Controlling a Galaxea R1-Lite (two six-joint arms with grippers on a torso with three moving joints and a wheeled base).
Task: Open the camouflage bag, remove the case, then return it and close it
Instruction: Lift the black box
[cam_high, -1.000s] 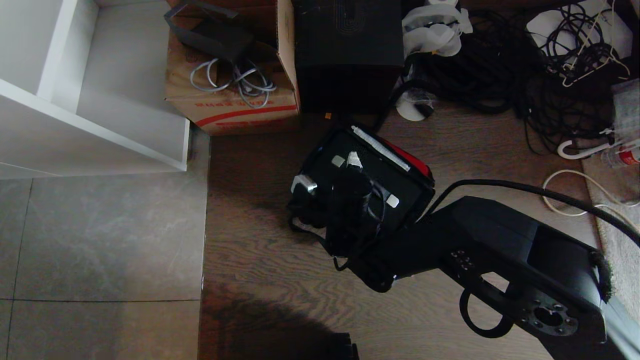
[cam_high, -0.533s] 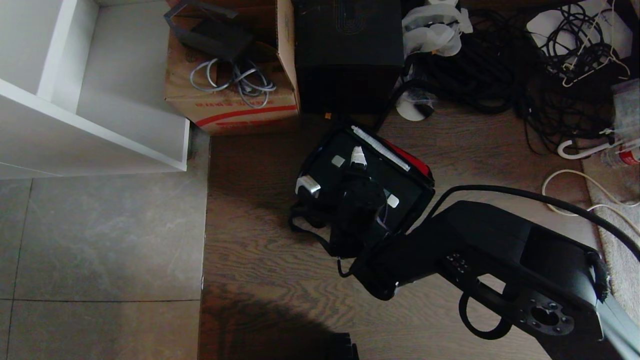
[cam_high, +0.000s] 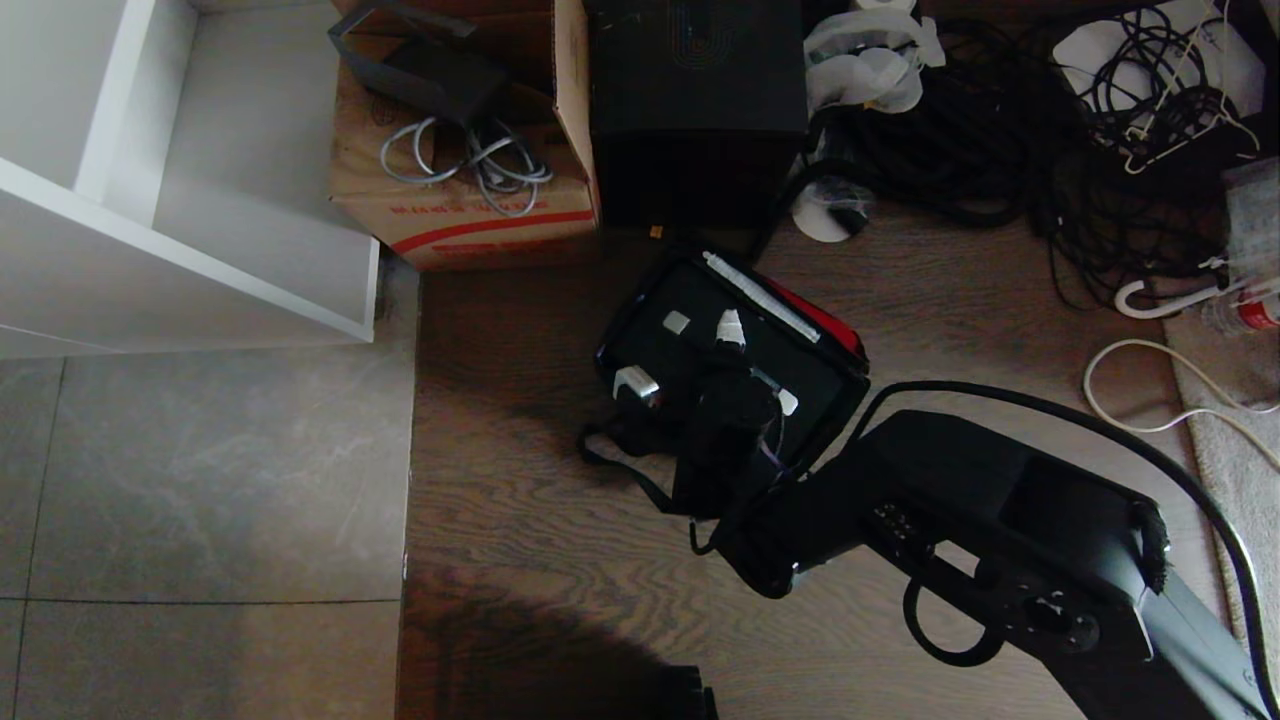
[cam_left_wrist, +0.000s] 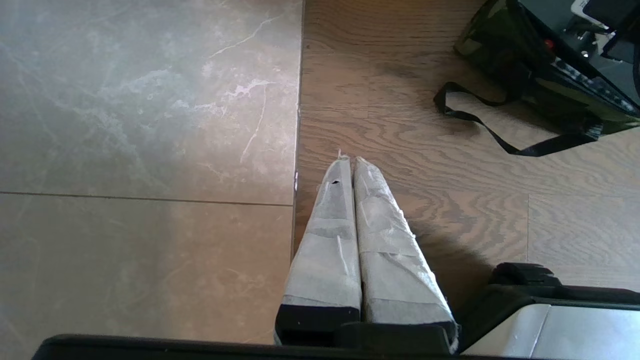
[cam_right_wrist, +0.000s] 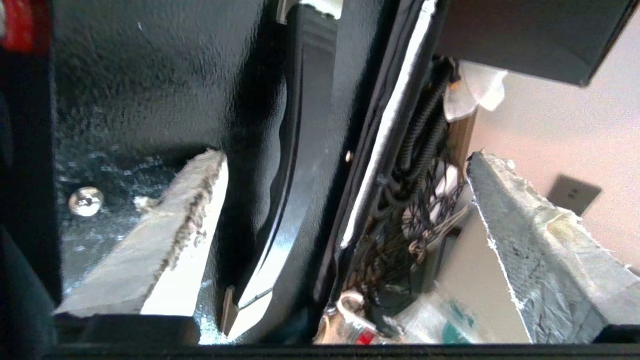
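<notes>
My left gripper hangs parked over bare floor, fingers pressed together. The case sits in the open camouflage bag on the wood floor, red lining showing. My right gripper is spread wide above its handle. Case looks rigid and probably weighty, so grab mid-handle; the bag is floppy

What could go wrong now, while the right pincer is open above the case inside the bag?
1. The right pincer is open around the handle of the case; one finger lies on the case top and could scrape or push it.
2. The camouflage bag is soft and stands loose on the floor, so lifting the case may drag it.
3. Its strap trails on the floor and could snag.
</notes>
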